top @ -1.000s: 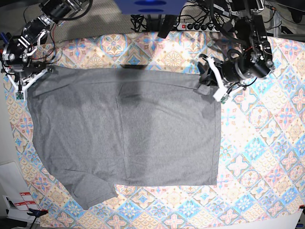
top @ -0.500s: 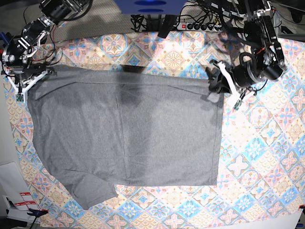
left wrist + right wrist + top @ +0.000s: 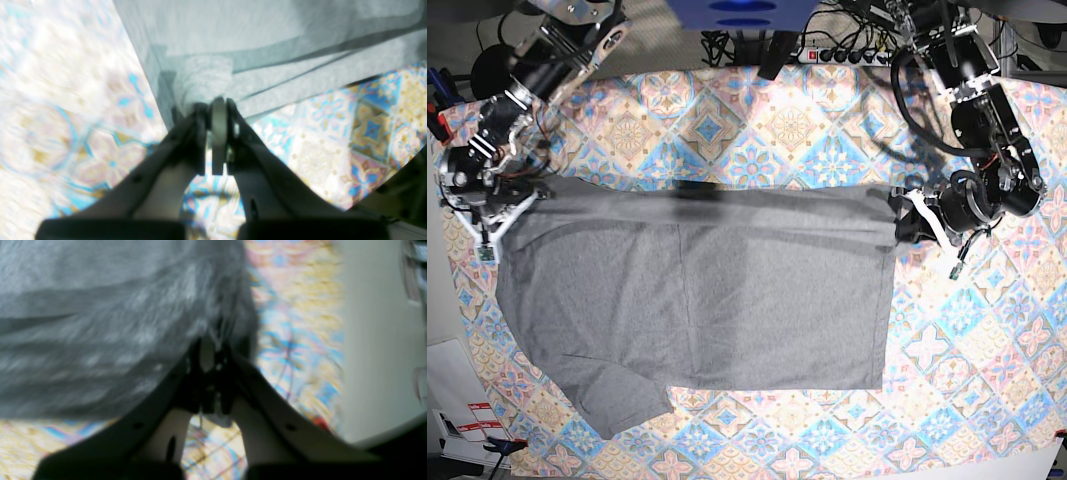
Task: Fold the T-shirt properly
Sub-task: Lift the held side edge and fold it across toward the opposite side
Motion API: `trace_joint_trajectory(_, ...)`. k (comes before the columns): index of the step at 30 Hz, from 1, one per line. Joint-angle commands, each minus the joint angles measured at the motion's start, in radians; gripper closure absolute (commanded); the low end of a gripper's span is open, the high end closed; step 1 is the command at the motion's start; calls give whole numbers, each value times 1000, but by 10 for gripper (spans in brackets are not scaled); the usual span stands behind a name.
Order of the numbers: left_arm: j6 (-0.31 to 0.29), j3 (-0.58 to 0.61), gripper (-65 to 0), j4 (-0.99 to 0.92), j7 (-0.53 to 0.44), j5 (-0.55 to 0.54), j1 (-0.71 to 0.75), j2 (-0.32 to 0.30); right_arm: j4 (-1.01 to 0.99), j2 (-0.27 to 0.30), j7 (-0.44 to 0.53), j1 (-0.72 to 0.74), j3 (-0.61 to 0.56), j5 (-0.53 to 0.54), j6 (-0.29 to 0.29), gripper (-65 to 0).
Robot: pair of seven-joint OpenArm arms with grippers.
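The grey T-shirt [image 3: 707, 290] lies spread on the tile-patterned tablecloth [image 3: 757, 130], with one sleeve sticking out at the front left [image 3: 617, 400]. In the base view my left gripper [image 3: 899, 222] is at the shirt's far right corner, shut on the fabric. The left wrist view shows the same gripper [image 3: 215, 106] pinching a bunched corner of the T-shirt [image 3: 233, 33]. My right gripper [image 3: 499, 205] is shut on the far left corner. Close up, the right gripper [image 3: 210, 351] has its jaws together, clamped on the T-shirt [image 3: 100, 323]. The far edge runs taut between both grippers.
A black cable lies at the table's far side, beside a blue object [image 3: 742, 12]. White papers [image 3: 457, 400] sit off the front left corner. Bare tablecloth shows right of the shirt and behind it.
Both grippers have carried the shirt's far edge toward the front of the table, and bare tablecloth now shows behind it. The left arm has also swung further right.
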Motion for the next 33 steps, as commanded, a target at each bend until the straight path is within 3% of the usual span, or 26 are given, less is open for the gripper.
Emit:
trace_joint_trajectory(1,2,-8,0,8,-21,-16,-23,-16,8,23,15,23,8,-11,-12,-11)
trace_joint_trajectory(8,2,-8,0,-2,-21,-2,-82,-16,-62,27,15,123,1,-39,-12,-13)
trace_joint_trajectory(12,2,-8,0,-68,-21,70,-129,-5,-169,53,18,200,1,-123,-12,-11)
trace_joint_trajectory(21,2,-4,0,-94,-21,194,-171,23,-349,132,127,240,1,-125,-12,-12)
trace_joint_trajectory(25,2,55,0,-101,-21,274,-200,37,-420,150,150,273,1,-126,-12,-13)
trace_joint_trajectory(31,2,58,0,-300,-21,325,-276,21,-493,147,150,343,-3,-128,-12,-13)
trace_joint_trajectory(33,2,60,0,-360,-70,323,-284,14,-538,147,156,366,-3,-128,-12,-13)
